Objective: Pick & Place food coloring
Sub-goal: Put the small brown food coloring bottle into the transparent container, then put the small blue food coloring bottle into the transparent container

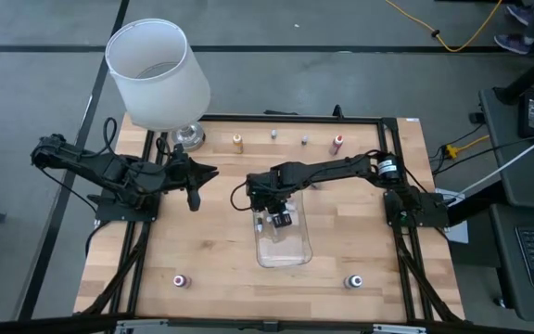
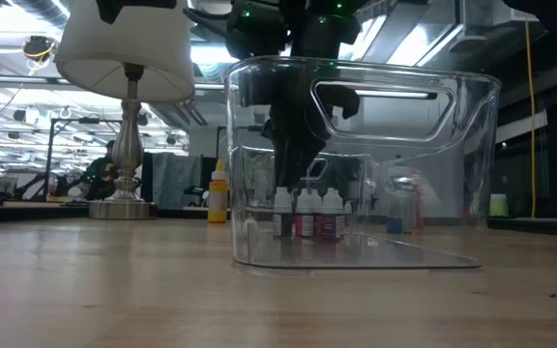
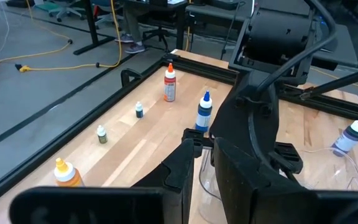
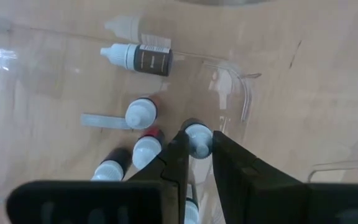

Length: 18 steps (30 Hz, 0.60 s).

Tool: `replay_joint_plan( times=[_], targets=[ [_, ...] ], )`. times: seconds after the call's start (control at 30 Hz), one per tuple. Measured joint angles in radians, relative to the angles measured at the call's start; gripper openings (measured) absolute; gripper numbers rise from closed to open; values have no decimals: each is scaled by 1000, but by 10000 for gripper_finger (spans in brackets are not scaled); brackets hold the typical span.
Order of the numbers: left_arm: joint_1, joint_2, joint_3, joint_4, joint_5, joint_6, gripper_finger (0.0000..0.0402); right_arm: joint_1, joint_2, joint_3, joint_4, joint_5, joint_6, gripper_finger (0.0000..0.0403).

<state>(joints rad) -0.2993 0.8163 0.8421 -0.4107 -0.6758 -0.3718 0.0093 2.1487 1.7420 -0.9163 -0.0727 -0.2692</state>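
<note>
The right gripper (image 4: 196,149) reaches down into the clear tray (image 1: 290,252) at the table's (image 1: 211,260) middle, its fingers pinching the pale cap of one upright bottle (image 4: 197,138). Just beside it stand more bottles (image 4: 140,113) in a tight cluster, and one dark bottle (image 4: 143,60) lies on its side on the tray floor, apart from them. In the low view the cluster (image 2: 307,215) sits toward the tray's left, with bare floor to its right; the walls rise well above the caps.

The left gripper (image 1: 193,197) hovers at the left of the table, well apart from the tray, its fingers pressed nearly together on nothing.

Along the far edge stand an orange bottle (image 1: 237,143), two small ones (image 1: 273,135) and a pink one (image 1: 337,144), spaced apart. A lamp (image 1: 158,76) stands at the far left corner. Near the near edge sit two lone bottles, one left (image 1: 181,280) and one right (image 1: 353,281), with open wood between them and the tray
</note>
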Motion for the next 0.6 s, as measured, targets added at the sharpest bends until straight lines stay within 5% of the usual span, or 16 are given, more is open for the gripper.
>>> replay_joint_plan(
  times=[0.6],
  targets=[
    [0, 0, 0, 0, 0, 0, 59, 0, 0, 0, -3, 2, 3, 123]
  ],
)
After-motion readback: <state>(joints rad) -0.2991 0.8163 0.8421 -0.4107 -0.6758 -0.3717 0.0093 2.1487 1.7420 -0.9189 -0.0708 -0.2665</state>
